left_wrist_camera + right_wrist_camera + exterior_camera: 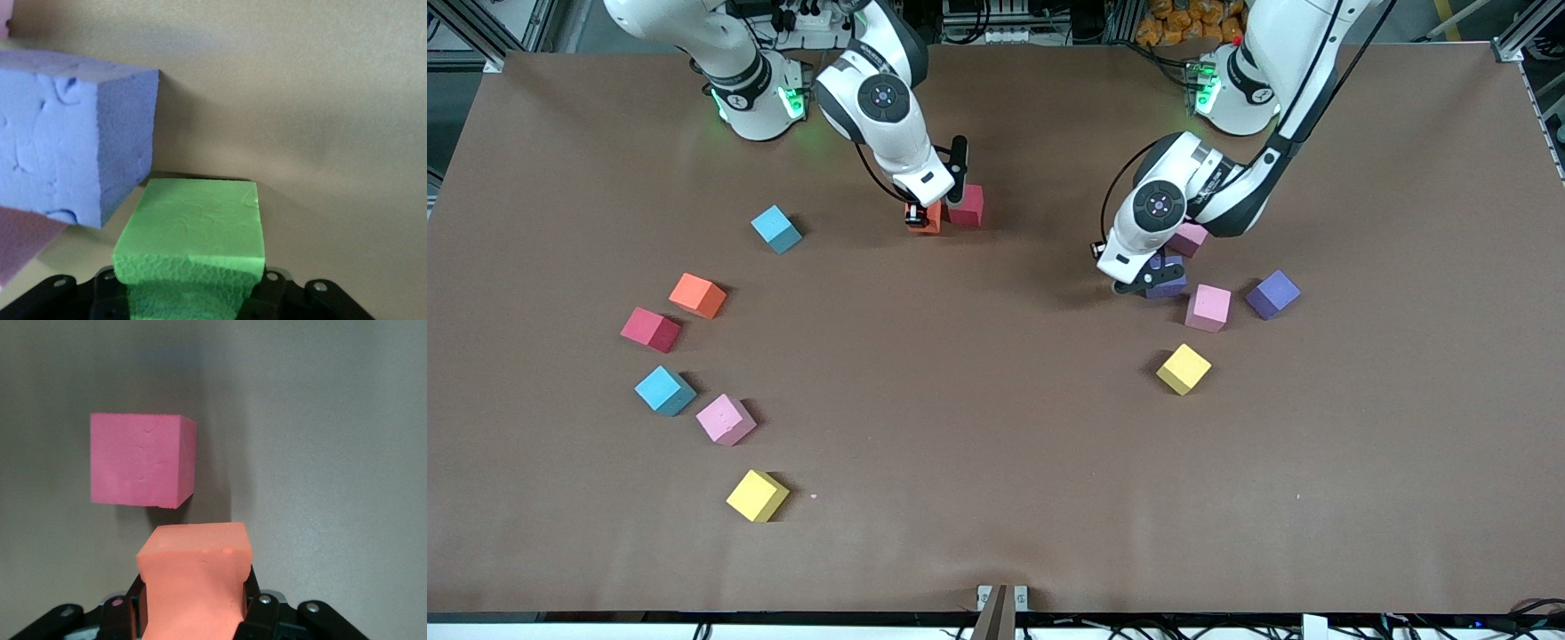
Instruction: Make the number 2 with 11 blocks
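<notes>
1. Spreading across the brown table (996,498), the blocks lie mostly loose, and the number 2 is barely begun: only a red block (966,205) sits near the middle, toward the robots' bases.
2. Toward the right arm's end lie 6 loose cubes: a light blue block (776,228), an orange block (697,295), a dark red block (651,329), another blue block (664,390), a pink block (726,419) and a yellow block (758,495) nearest the front camera.
3. Toward the left arm's end sit a purple block (1272,294), a pale pink block (1208,308), a second yellow block (1184,369) and a second purple block (73,160).
4. Right tool (927,216) is shut on an orange cube (195,577), just beside the red block.
5. Left tool (1149,280) is closing on a green cube (193,230), right beside the second purple block.
6. These cubes look like matte, dimpled foam, so I judge them light and slightly soft, not slippery. Gripping 2 flat, parallel faces squarely should suit them, with modest squeeze.
</notes>
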`<state>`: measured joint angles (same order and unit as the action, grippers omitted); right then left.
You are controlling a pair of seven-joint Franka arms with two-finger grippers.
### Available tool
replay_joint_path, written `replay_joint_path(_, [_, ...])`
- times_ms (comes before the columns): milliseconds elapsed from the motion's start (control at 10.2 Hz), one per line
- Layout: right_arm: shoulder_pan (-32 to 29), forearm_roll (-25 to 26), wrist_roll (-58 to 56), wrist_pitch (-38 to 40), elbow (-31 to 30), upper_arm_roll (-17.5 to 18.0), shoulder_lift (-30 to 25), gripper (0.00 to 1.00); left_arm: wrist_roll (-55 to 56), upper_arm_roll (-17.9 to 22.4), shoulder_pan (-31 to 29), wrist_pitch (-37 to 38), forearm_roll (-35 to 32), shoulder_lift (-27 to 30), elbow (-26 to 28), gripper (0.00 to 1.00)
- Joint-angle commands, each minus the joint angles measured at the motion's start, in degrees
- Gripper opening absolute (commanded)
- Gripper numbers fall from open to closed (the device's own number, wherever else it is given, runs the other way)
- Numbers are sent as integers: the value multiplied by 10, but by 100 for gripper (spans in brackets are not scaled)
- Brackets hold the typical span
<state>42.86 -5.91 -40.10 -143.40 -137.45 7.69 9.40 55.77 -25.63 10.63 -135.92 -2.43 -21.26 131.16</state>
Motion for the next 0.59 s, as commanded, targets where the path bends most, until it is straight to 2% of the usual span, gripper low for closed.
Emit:
replay_joint_path(0, [15, -3, 6, -5, -2, 0, 2, 29, 115, -36, 2, 3, 13, 11, 2, 6])
replay_joint_path(293, [17, -3, 18, -20, -2, 14, 18, 29, 263, -80, 1, 3, 29, 12, -9, 6])
replay_joint_path(488, [17, -3, 27, -20, -2, 23, 19, 29, 333, -95, 0, 3, 43, 13, -17, 7])
